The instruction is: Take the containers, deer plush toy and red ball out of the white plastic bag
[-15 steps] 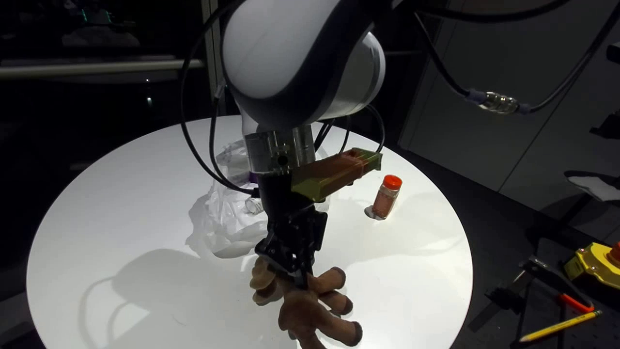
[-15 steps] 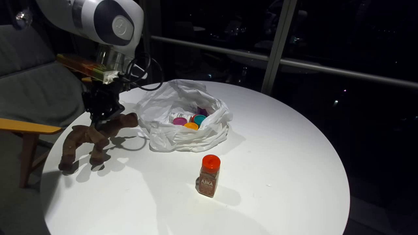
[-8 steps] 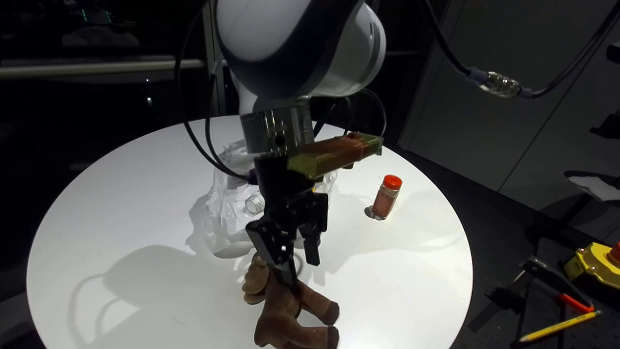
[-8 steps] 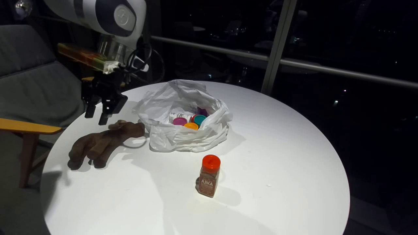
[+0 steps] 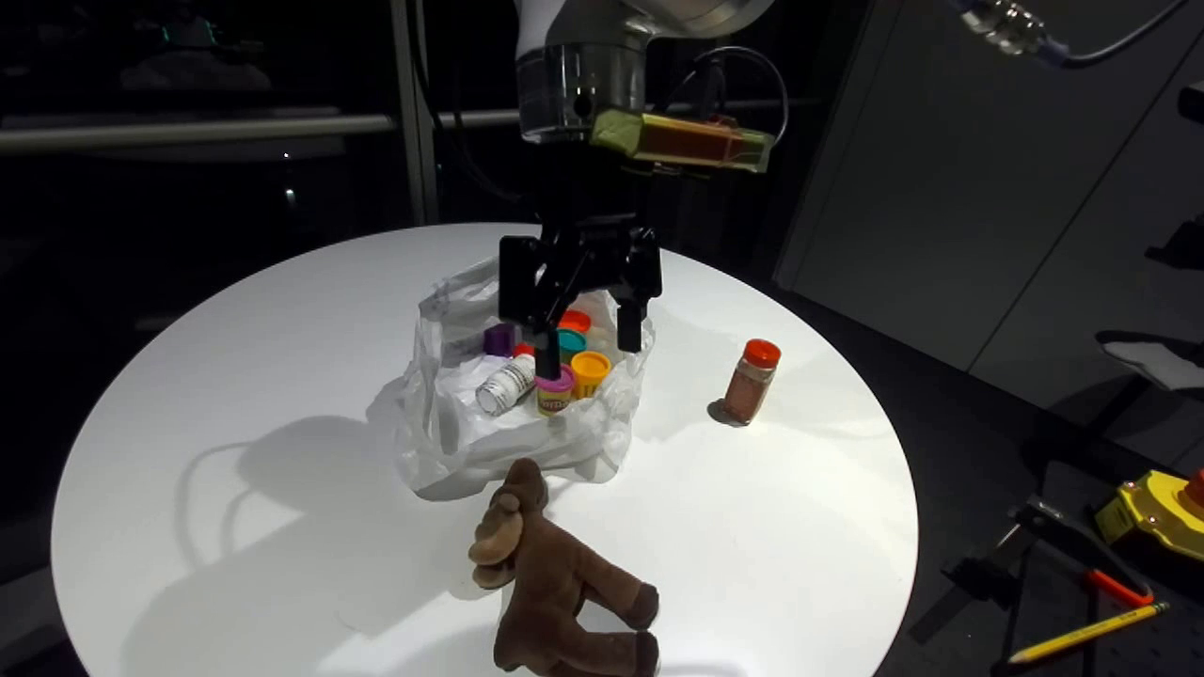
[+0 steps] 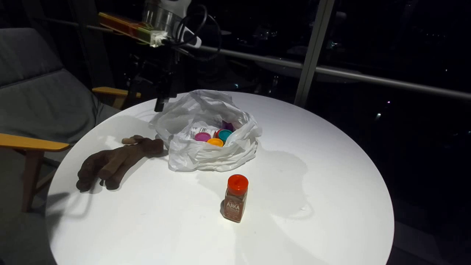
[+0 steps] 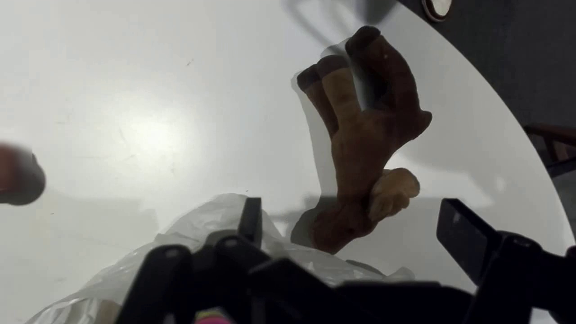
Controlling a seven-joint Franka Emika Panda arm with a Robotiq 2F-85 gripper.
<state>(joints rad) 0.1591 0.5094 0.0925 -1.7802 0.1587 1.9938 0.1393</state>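
Okay so the deer plush toy (image 5: 541,574) is out of the bag, lying on its side on the white table (image 5: 771,545) with its legs sprawled. Its nose end is right by the white plastic bag (image 5: 588,442) (can't tell if it's actually touching the film).

As for the gripper (image 5: 589,348), the fingers (image 5: 547,350) are spread wide and gripping nothing. They hang up in the air, and the deer is well apart from them, lower down on the tabletop in both exterior views. In the wrist view the deer shows up past the fingertips, framed in the gap between them with its legs pointing away, but that's just the line of sight.

Rest of the loot is inside the bag, whose mouth is open: a magenta-lidded tub (image 5: 554,401), a yellow-orange tub (image 5: 590,374), a teal-lidded tub (image 5: 570,343), a tub with a red-orange lid (image 5: 575,322), a purple container (image 5: 499,340) and a white bottle (image 5: 508,384) tipped on its side. In an exterior view one fingertip overlaps the magenta lid.

Also there's a red-capped spice jar (image 6: 234,206) standing upright on the table, apart from the bag, with AJIKA on the label.
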